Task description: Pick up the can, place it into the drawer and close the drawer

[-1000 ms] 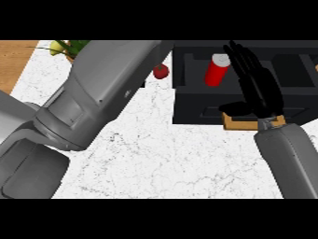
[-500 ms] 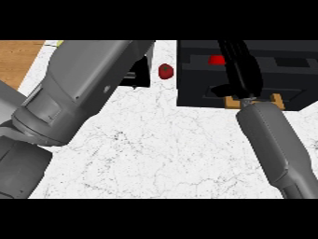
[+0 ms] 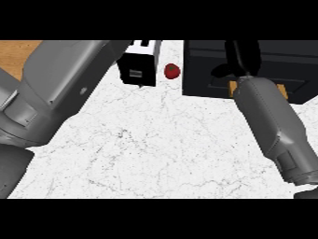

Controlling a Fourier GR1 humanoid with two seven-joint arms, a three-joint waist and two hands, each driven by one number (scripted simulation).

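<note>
The black drawer unit [image 3: 295, 70] stands at the back right of the white marble counter [image 3: 161, 140]. My right hand [image 3: 240, 58] lies against the drawer's front, fingers straight and pointing away from me, thumb out to the left. No can shows in this view; the inside of the drawer is hidden. My left forearm [image 3: 58, 88] fills the left side. Beside it a black and white shape [image 3: 139, 67] seems to be a toaster; my left hand is hidden.
A small red round fruit [image 3: 171, 71] lies on the counter between the toaster and the drawer unit. A tan wooden handle sits on the drawer's front beside my right forearm. Wooden floor [image 3: 3, 51] shows past the counter's left edge.
The red can seen inside the open drawer one second ago has gone out of sight. My right hand has moved forward against the drawer front, and the drawer's open inside no longer shows.
</note>
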